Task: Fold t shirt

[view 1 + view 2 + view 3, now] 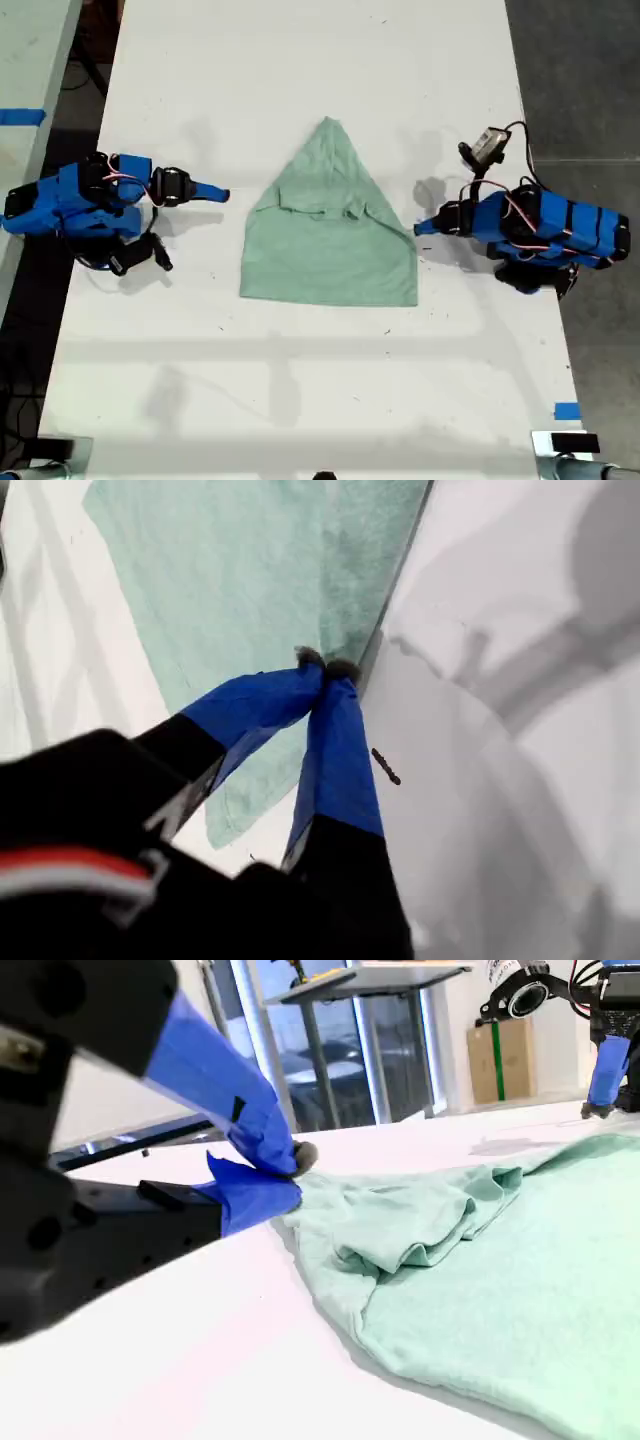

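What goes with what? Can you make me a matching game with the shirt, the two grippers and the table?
Things:
1. t shirt
2. my first gripper
3. my second gripper
4. table

Matches:
A. white
B. shut, apart from the shirt, on the exterior view's left
C. pale green, lying in the middle
D. shut, tips at the shirt's edge, on the exterior view's right

Pairs: 1-C, 2-D, 3-B, 4-A

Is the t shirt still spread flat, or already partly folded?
Partly folded: the t shirt has both upper sides turned inward, forming a point, with bunched layers.
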Motion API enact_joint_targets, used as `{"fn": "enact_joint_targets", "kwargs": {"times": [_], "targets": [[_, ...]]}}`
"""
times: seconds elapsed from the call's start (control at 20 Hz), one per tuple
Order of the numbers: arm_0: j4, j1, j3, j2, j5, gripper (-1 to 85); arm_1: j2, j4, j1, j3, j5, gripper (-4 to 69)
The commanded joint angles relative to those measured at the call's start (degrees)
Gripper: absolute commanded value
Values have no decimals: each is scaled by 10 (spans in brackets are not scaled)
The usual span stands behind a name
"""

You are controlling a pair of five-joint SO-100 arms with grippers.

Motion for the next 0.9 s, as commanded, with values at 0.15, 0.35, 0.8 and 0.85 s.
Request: {"fn": "enact_joint_targets", "kwargs": {"times": [0.15,0.35,0.8,0.85], "targets": [[2,-9,4,3,-11,-1,9,4,3,30,6,5],[2,-9,4,3,-11,-1,9,4,3,30,6,5],[10,-18,4,3,-23,15,9,4,3,30,6,5],[11,-20,4,3,-26,18,9,4,3,30,6,5]]}}
